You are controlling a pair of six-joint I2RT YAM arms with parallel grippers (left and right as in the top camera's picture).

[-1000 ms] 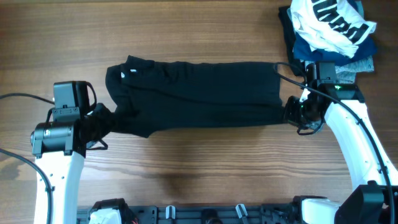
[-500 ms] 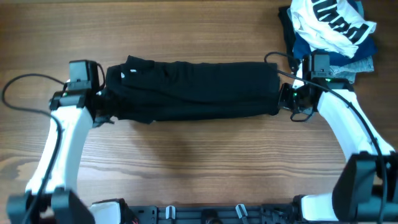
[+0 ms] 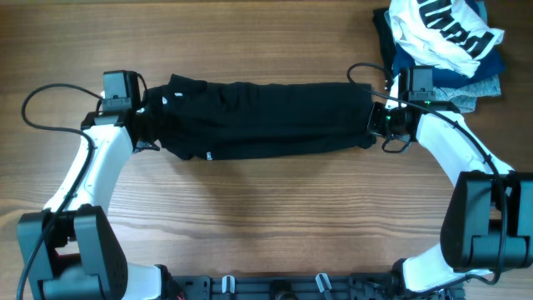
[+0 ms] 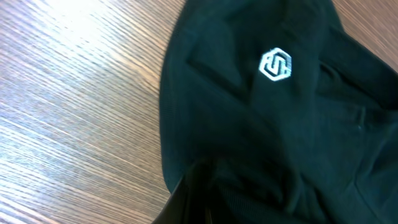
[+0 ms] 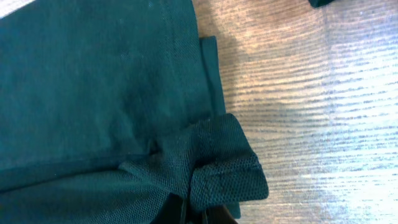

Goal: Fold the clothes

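Note:
The black T-shirt (image 3: 258,117) lies as a long folded band across the middle of the wooden table. Its small white logo shows near the left end (image 3: 163,99) and in the left wrist view (image 4: 275,64). My left gripper (image 3: 140,129) is shut on the shirt's left edge; in the left wrist view (image 4: 205,199) the fabric covers the fingers. My right gripper (image 3: 380,125) is shut on the shirt's right edge; in the right wrist view (image 5: 199,208) a bunched hem (image 5: 217,162) sits pinched between the fingers.
A pile of garments sits at the back right corner: a white one with black lettering (image 3: 441,29) over blue (image 3: 416,62) and grey (image 3: 479,83) folded ones, close behind my right arm. Bare wooden table (image 3: 266,225) lies in front of the shirt.
Both grippers have carried the shirt's front edge away from me, toward the back of the table. The band of fabric is now narrower, folded over itself.

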